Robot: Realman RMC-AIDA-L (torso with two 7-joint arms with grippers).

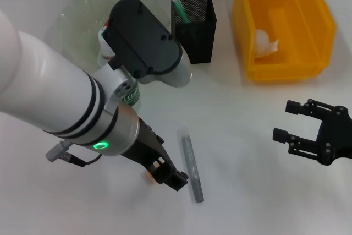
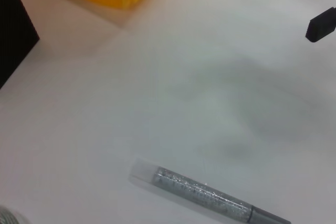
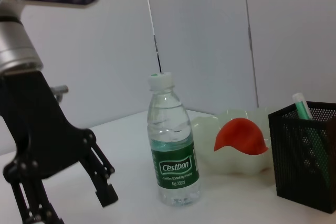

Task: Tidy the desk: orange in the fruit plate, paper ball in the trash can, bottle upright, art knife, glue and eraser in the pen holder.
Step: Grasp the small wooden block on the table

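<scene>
My left gripper [image 1: 168, 174] hangs low over the table's front, open, just left of a grey glittery glue tube [image 1: 192, 169] [image 2: 202, 195] lying flat. A small tan thing [image 1: 149, 178], perhaps the eraser, peeks from under its fingers. The bottle [image 3: 172, 150] stands upright behind the left arm, partly hidden in the head view [image 1: 132, 98]. The orange [image 3: 239, 136] rests in the pale green fruit plate [image 1: 77, 12]. The paper ball [image 1: 265, 42] lies in the yellow trash can [image 1: 319, 31]. My right gripper [image 1: 294, 126] hovers open and empty at the right. The art knife cannot be picked out.
The black mesh pen holder [image 1: 195, 23] [image 3: 307, 161] stands at the back centre with a green-and-white stick in it. My bulky left arm covers much of the table's left half. Bare table lies between the glue tube and the right gripper.
</scene>
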